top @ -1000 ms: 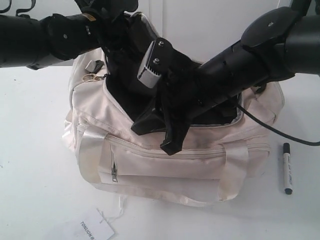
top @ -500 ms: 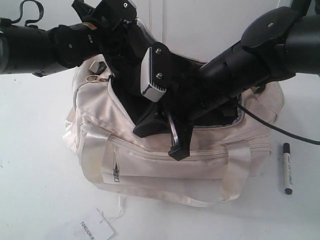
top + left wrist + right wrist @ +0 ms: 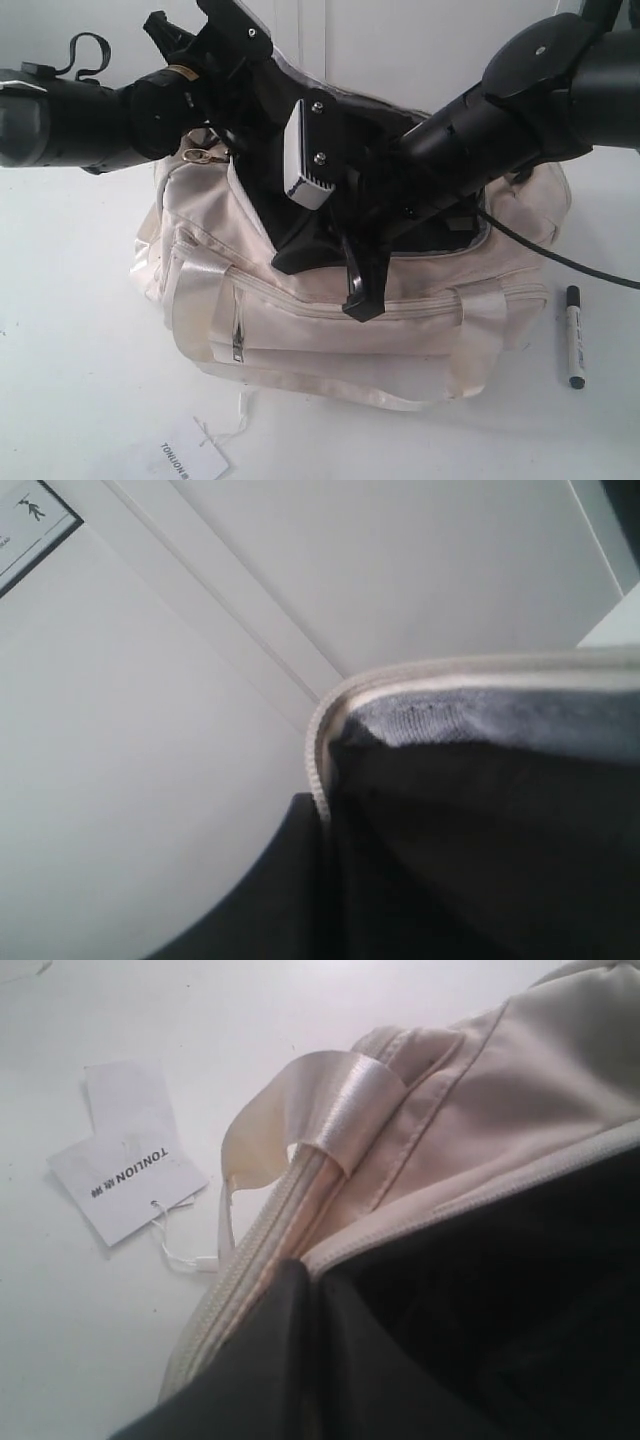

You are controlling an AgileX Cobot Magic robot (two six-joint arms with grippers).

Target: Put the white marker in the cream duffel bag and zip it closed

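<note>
The cream duffel bag (image 3: pixel 330 335) sits mid-table with its top open and black lining showing. My left gripper (image 3: pixel 270 80) is shut on the bag's back rim and holds it raised. In the left wrist view that zipper edge (image 3: pixel 450 675) runs into the left gripper (image 3: pixel 325 815). My right gripper (image 3: pixel 362 300) is shut on the front rim of the opening. In the right wrist view the right gripper (image 3: pixel 305 1270) pinches the bag (image 3: pixel 520 1080) beside a shiny strap (image 3: pixel 330 1100). The white marker (image 3: pixel 574 337) lies on the table to the right of the bag, apart from both grippers.
A gold zipper pull (image 3: pixel 205 155) hangs at the bag's left end. A white paper tag (image 3: pixel 190 458) on a thread lies in front of the bag, also seen as the tag (image 3: pixel 125 1185) in the right wrist view. A black cable (image 3: pixel 560 255) trails off the right arm.
The left gripper has lifted the back rim higher and toward the right, widening the opening. The bag's left end has shifted slightly right. The marker has not moved.
</note>
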